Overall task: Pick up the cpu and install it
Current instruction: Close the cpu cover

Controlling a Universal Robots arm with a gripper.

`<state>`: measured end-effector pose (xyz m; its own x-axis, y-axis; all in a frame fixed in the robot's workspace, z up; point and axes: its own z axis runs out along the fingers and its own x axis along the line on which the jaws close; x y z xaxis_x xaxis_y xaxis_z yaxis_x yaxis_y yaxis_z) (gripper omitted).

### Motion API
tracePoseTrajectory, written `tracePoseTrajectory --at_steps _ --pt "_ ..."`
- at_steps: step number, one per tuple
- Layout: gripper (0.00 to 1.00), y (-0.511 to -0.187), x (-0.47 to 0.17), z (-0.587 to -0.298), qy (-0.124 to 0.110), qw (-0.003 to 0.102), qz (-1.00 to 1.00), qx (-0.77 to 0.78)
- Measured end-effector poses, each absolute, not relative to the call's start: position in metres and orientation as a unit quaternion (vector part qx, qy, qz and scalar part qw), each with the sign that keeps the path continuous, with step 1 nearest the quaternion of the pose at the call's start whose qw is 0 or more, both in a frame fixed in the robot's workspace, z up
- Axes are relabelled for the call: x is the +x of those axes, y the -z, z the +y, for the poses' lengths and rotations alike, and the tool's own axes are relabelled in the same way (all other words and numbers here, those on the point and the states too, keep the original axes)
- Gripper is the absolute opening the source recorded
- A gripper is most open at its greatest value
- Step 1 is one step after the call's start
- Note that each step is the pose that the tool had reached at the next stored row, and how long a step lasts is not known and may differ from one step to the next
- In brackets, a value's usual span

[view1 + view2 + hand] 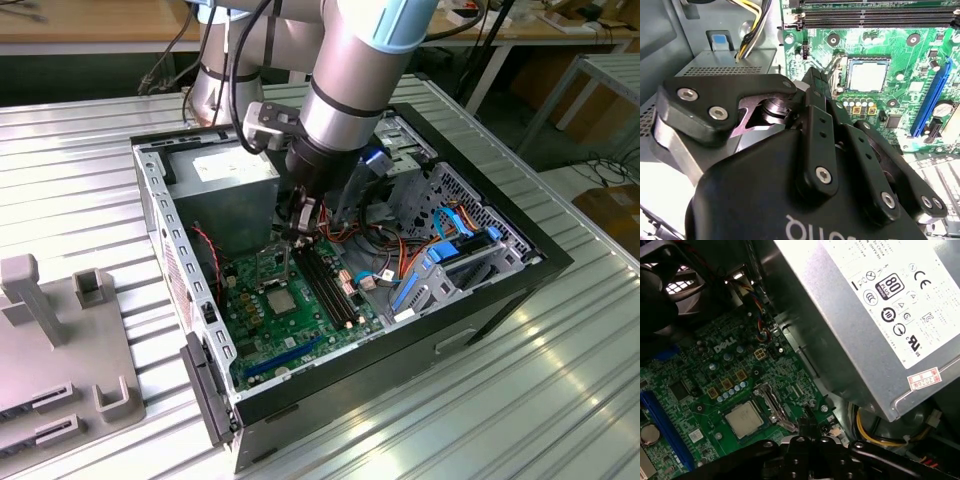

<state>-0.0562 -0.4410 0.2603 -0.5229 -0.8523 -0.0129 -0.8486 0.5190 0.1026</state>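
The pincer (299, 232) is seen lowered into the open computer case (500, 225), its fingers drawn narrow and nothing held between them. In the second wrist view the dark fingers (816, 92) taper to a closed tip just beside the socket lever (832, 65). The cpu (868, 75) is found seated in the socket on the green motherboard (300, 330), just beyond the pincer's tip and apart from it; its pale metal face is also seen in the first wrist view (743, 418) and the exterior view (279, 299). The grey power supply (880, 315) is placed close to one side of the pincer, with yellow cables (875, 437) bundled beneath it. The black memory slots (325, 285) run close on the pincer's other side. Further off, blue and orange cables (440, 235) are gathered near the drive cage. The case rests on a ribbed metal bench (80, 170), whose walls hem the pincer in on all sides, the top being open.
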Motion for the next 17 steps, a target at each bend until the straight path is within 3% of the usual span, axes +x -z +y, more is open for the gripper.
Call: tracePoseTrajectory --at_steps 17 --pt "0.11 -0.2606 -0.0565 -0.4436 0.054 0.016 -0.868 0.494"
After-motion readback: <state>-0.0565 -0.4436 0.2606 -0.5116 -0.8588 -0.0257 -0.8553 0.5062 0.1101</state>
